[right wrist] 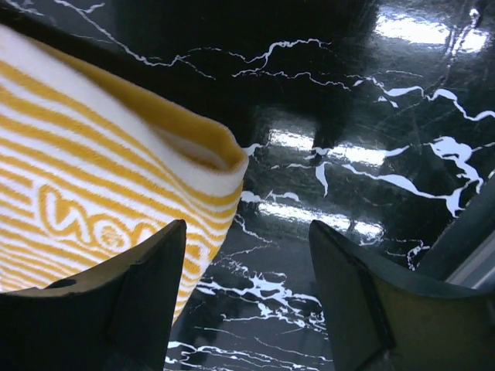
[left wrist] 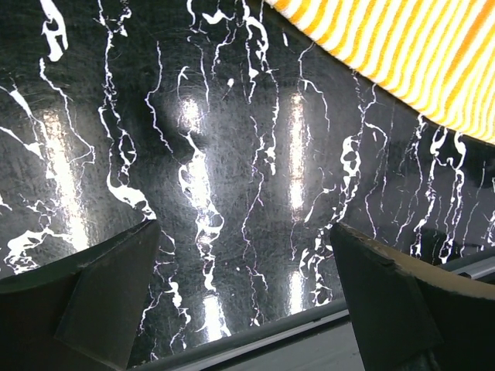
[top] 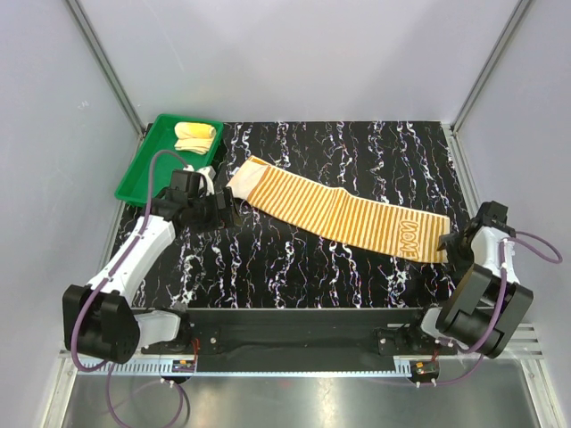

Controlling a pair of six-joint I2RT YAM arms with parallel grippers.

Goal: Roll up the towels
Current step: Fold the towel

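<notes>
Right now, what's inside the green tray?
A pale yellow towel, bundled up as if rolled, lies at the far end of the green tray. The rest of the tray floor shows bare green. Whatever is under the towel is covered.

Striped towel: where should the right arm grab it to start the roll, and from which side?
Take the striped towel by its short printed end, at the doubled corner just ahead of the open right end effector. Come in low from the right: the folded layers gape there, likely giving a thick edge.
</notes>
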